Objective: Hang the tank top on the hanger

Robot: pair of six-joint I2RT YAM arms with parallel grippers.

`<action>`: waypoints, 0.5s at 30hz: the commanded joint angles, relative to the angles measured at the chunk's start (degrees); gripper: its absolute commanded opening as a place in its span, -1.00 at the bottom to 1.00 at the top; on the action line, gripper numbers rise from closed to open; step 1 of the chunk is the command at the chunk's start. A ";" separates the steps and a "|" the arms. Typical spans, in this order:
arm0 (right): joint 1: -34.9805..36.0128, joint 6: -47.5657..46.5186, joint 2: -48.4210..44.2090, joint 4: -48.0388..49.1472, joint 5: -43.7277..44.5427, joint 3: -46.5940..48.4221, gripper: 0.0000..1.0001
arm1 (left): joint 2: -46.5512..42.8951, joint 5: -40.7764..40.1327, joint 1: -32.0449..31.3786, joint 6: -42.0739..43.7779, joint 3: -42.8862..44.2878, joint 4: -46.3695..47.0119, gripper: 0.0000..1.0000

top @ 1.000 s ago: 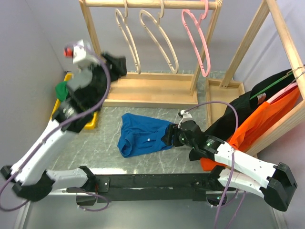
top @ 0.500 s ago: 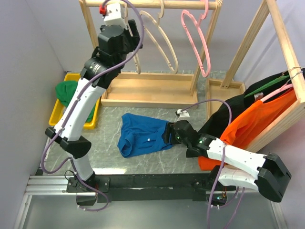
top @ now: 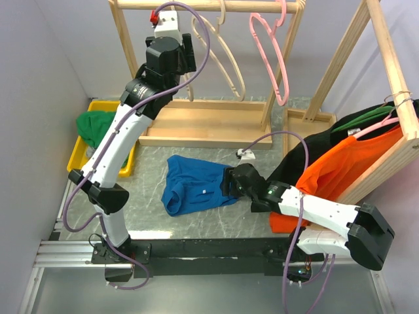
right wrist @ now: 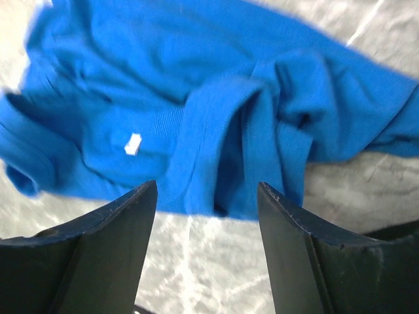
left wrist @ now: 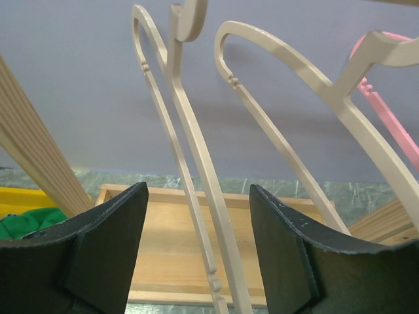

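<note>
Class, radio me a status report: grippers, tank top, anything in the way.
Left gripper open, framing a beige hanger. Right gripper open over the tank top, loose on the table. Second beige hanger close beside.

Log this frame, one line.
left gripper: open, facing beige hanger | right gripper: open above tank top | tank top: crumpled on table, unhung

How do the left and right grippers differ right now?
The left gripper is high up at the wooden rack, with a beige hanger showing between its fingers. The right gripper is low, over the blue tank top lying on the table. The left looks out roughly level, the right looks down. Both are open and hold nothing.
</note>
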 commanded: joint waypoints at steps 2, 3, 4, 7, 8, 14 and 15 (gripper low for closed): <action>1.84 -2.15 0.89 -2.97 -1.31 0.97 0.40 | 1.02 -1.16 0.11 2.23 -0.01 2.54 0.38; 1.93 -2.06 0.80 -2.97 -1.31 0.89 0.40 | 1.11 -1.68 0.19 2.23 0.00 2.54 0.39; 2.02 -2.06 0.71 -3.06 -1.31 0.97 0.40 | 1.20 -1.77 0.20 2.49 0.00 2.54 0.38; 2.19 -1.97 0.54 -3.06 -1.40 0.97 0.40 | 1.73 -2.91 0.28 3.11 0.17 2.54 0.37; 2.28 -1.80 0.45 -3.06 -1.40 0.97 0.40 | 2.08 -3.00 0.28 3.20 0.26 2.45 0.37; 2.81 -1.62 0.36 -3.32 -1.05 0.97 0.40 | 0.95 -5.20 0.28 3.20 -2.11 2.71 0.11; 2.81 -1.62 0.53 -3.32 -1.05 1.06 0.40 | 0.50 -5.55 0.28 3.20 -2.72 3.06 0.02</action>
